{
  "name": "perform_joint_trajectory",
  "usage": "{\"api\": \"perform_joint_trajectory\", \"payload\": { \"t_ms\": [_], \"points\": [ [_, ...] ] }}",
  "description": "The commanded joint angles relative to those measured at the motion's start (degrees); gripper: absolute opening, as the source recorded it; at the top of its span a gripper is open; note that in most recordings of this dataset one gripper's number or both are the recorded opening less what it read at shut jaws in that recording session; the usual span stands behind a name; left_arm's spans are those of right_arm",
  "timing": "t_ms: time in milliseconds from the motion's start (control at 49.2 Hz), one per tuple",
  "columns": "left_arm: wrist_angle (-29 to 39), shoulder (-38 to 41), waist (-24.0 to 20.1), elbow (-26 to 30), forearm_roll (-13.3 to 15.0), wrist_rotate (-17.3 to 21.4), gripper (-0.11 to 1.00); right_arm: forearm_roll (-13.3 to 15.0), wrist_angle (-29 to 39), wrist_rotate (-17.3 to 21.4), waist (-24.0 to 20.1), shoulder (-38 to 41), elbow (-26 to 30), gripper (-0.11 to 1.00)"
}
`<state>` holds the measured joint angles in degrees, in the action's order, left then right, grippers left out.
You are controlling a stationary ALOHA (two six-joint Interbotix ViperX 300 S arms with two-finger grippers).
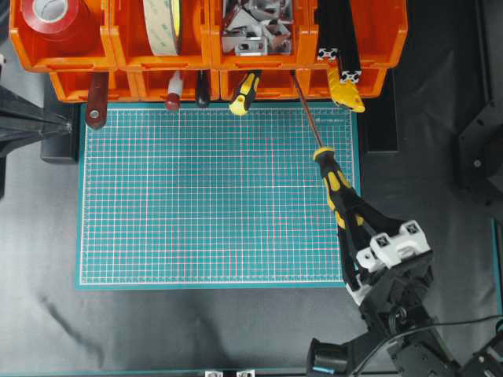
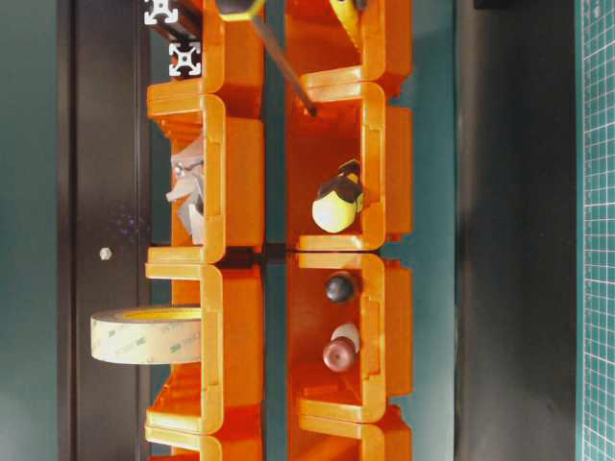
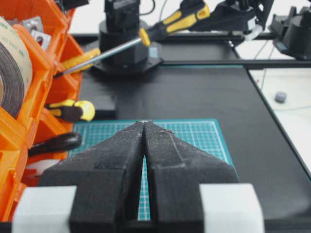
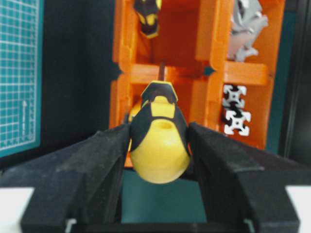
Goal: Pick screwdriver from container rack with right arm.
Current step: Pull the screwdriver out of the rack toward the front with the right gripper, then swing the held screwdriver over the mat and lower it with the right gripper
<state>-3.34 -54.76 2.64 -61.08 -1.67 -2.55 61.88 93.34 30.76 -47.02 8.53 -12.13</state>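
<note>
Green mat [image 1: 196, 204] lies bare; container rack [image 1: 204, 55] walls its far edge.

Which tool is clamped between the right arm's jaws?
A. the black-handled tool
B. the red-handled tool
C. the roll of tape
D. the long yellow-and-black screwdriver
D: the right gripper is closed on the handle of the screwdriver, whose shaft tip is still at the container rack.
</note>
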Motion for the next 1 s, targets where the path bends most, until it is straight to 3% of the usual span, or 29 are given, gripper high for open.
{"api": "perform_joint_trajectory", "payload": {
  "t_ms": [0,284,447,752,975],
  "points": [
    [-0.3,0.0,0.1,1.4,-0.2,-0.4,0.0,0.4,2.0,-0.1,-2.0,-0.2,3.1,0.42],
    [-0.3,-0.4,0.0,1.5,-0.2,-0.4,0.0,0.4,5.4,-3.1,-8.5,3.7,9.1,0.42],
    [-0.3,-1.3,-0.2,1.6,-0.2,-0.4,0.0,0.5,4.8,-6.0,-9.2,5.4,11.1,0.42],
    [-0.3,-3.6,-0.3,1.9,-0.2,-0.4,0.0,0.4,-10.2,-6.4,-8.4,7.5,9.2,0.42],
    [-0.3,-3.8,-0.4,2.1,-0.2,-0.4,0.0,0.5,-19.8,-6.4,-4.8,8.2,5.0,0.42]
  ]
}}
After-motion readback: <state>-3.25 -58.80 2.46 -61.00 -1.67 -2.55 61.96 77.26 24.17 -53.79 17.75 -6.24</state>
